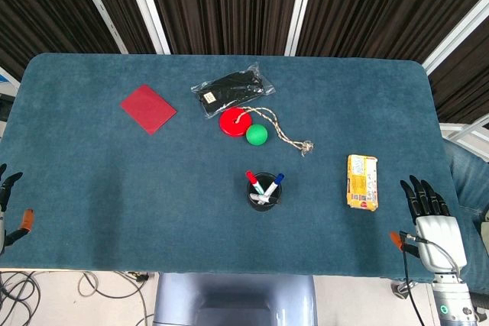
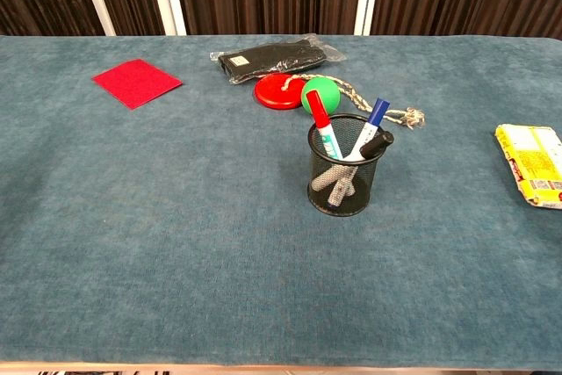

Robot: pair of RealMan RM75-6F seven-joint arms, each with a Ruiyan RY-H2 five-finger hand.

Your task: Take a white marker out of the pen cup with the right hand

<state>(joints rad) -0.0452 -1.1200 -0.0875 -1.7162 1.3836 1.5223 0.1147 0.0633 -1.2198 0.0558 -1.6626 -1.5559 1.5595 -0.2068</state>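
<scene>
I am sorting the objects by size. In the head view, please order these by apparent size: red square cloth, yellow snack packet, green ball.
1. Red square cloth, largest.
2. Yellow snack packet, only slightly smaller, so this order is unsure.
3. Green ball, clearly smallest.

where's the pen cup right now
The pen cup stands near the table's centre in the head view, just in front of the green ball, with the yellow packet to its right.
</scene>
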